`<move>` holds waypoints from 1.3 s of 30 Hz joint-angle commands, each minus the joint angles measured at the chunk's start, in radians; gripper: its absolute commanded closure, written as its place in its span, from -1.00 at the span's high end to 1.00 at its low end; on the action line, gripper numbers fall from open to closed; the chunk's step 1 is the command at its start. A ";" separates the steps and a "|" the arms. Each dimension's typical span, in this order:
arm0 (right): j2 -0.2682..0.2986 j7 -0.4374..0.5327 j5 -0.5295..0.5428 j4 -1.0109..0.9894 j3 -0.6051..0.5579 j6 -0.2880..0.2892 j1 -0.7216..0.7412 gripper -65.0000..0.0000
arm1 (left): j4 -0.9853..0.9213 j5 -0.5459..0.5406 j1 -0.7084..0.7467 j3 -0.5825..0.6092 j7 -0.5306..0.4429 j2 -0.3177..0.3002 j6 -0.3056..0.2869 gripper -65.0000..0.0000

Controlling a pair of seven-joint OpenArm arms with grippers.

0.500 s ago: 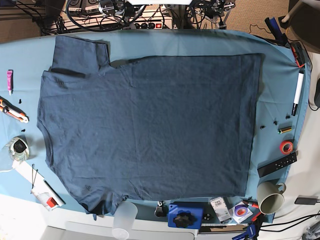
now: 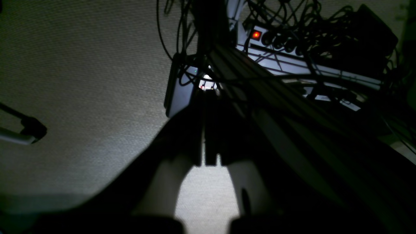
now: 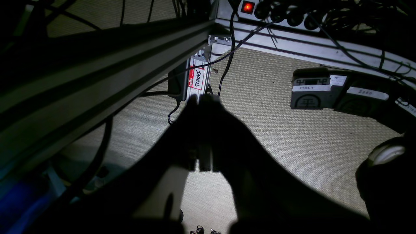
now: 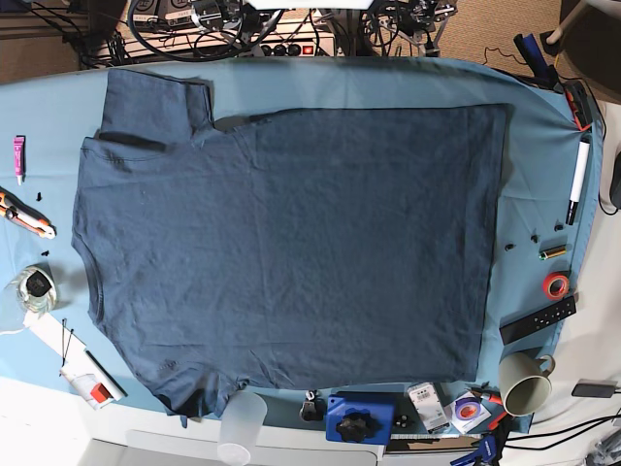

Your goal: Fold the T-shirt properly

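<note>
The dark navy T-shirt (image 4: 291, 243) lies spread flat on the teal table cloth (image 4: 388, 83) in the base view. Its neck edge is at the left, its hem at the right, one sleeve (image 4: 155, 105) at the far left and the other at the near left. Both arms show at the top edge of the base view. In the left wrist view my left gripper (image 2: 208, 97) is shut and empty over beige carpet. In the right wrist view my right gripper (image 3: 203, 100) is shut and empty, also over carpet beside a metal frame rail. The shirt shows in neither wrist view.
Right of the shirt lie a marker (image 4: 578, 180), a red tape roll (image 4: 555, 284), a black remote (image 4: 537, 320) and a mug (image 4: 525, 383). A blue box (image 4: 361, 417) and a clear cup (image 4: 241, 427) stand at the near edge. A cutter (image 4: 27, 216) and a jar (image 4: 36, 288) are at the left. Cables and a power strip (image 3: 247, 6) lie below.
</note>
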 commanded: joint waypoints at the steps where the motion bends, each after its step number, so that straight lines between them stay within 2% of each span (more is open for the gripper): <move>1: 0.003 0.003 0.006 0.009 0.001 0.008 -0.002 -1.00 | 0.006 -0.002 0.003 0.002 -0.010 0.002 -0.007 -1.00; 16: 0.004 0.003 0.006 0.009 0.001 0.008 -0.003 -1.00 | 0.007 -0.002 0.014 0.002 -0.017 -0.009 -0.007 -1.00; 23: 0.009 0.003 0.007 0.009 0.001 0.008 -0.003 -1.00 | 0.011 -0.002 0.027 0.002 -0.022 -0.048 -0.006 -1.00; 27: 0.022 0.003 0.011 0.011 0.001 0.008 -0.003 -1.00 | 0.011 -0.003 0.040 0.002 -0.066 -0.078 -0.007 -1.00; 32: 0.054 -0.050 0.113 0.011 0.001 0.010 -0.003 -1.00 | 0.050 -0.003 0.079 0.002 -0.066 -0.106 -0.008 -1.00; 36: 0.076 -0.103 0.164 0.012 0.001 0.010 -0.006 -1.00 | 0.135 -0.003 0.140 0.002 -0.058 -0.120 -0.041 -1.00; 39: 0.097 -0.123 0.175 0.031 0.002 0.011 -0.023 -1.00 | 0.235 -0.004 0.204 0.002 -0.038 -0.129 -0.108 -1.00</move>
